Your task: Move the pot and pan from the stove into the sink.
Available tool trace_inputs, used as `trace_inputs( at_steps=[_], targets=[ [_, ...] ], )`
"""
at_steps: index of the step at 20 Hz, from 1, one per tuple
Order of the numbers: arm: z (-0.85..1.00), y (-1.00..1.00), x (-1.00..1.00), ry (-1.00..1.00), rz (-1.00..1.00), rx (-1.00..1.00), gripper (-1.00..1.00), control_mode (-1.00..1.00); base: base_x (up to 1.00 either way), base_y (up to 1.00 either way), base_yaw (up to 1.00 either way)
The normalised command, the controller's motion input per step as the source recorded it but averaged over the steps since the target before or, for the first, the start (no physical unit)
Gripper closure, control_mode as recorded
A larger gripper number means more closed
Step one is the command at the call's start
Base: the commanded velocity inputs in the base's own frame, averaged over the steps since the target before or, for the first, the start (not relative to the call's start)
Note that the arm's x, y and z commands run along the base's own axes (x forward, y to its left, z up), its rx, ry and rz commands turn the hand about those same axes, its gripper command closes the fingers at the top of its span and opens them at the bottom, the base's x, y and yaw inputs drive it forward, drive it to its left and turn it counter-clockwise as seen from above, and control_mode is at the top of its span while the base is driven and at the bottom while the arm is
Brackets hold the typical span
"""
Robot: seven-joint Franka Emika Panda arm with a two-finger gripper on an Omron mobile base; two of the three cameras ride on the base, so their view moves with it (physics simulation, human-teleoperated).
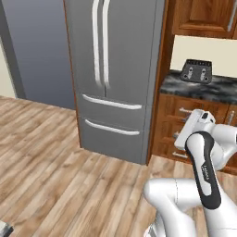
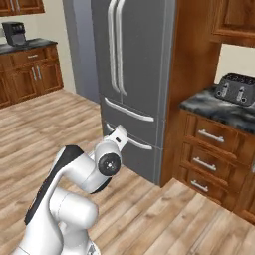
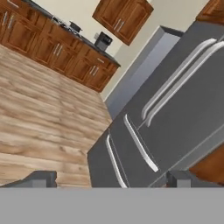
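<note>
My gripper [image 3: 113, 179] is open, its two dark fingertips [image 3: 41, 178] far apart with nothing between them. It points at the lower drawers of a grey fridge [image 3: 175, 109]. The white hand [image 2: 118, 138] is held up in front of that fridge, above the folded arm. The pot, the pan, the stove and the sink are out of view. A small dark shape [image 3: 75, 26] stands on the far counter, too small to name.
The fridge [image 1: 111, 69] stands straight ahead. To its right, wooden drawers carry a marbled counter [image 2: 219, 110] with a black toaster [image 2: 235, 88]. A coffee machine [image 2: 14, 34] sits on a far left counter. Wood floor [image 1: 55, 152] lies open to the left.
</note>
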Motion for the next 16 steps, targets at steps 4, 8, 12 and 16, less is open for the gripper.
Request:
trace_inputs(
  at_steps=[4, 8, 12, 16],
  targets=[
    [0.0, 0.0, 0.0, 0.0, 0.0, 0.0, -1.0, 1.0, -0.03, 0.0, 0.5],
    [0.0, 0.0, 0.0, 0.0, 0.0, 0.0, -1.0, 1.0, -0.03, 0.0, 0.5],
    [0.0, 0.0, 0.0, 0.0, 0.0, 0.0, -1.0, 1.0, -0.03, 0.0, 0.5],
    [0.0, 0.0, 0.0, 0.0, 0.0, 0.0, -1.0, 1.0, -0.03, 0.0, 0.5]
  ],
)
